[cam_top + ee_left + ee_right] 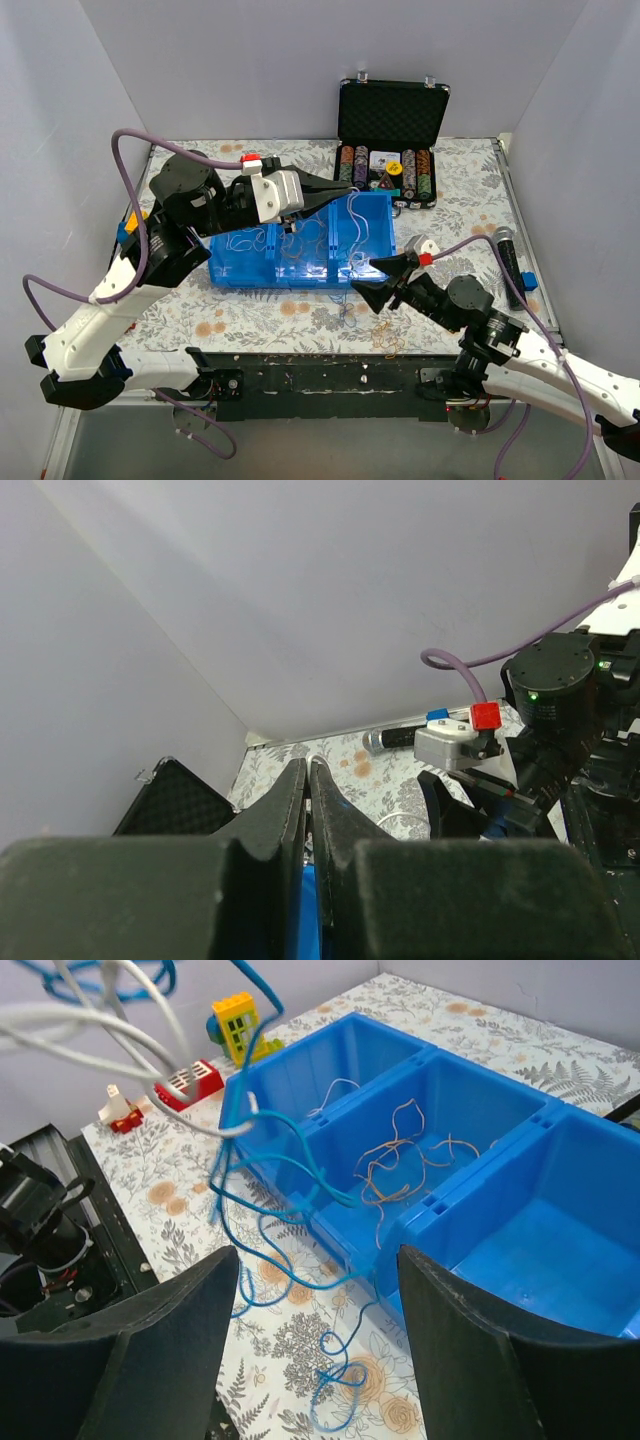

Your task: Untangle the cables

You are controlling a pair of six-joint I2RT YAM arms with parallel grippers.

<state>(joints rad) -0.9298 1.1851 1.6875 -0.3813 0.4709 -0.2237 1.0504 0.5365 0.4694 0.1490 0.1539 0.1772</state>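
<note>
Left gripper (343, 188) pinched tight on the cables (200, 1120), cables dangling just in front of the wide-open right gripper (318, 1255), blue bin (470, 1210) right behind them.

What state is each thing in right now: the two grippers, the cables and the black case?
Cables: tangled, partly raised, blue strands hanging down in front of the blue tray.
Left gripper: shut on the cables.
Right gripper: open, holding nothing.
Black case: open, lid upright.
</note>
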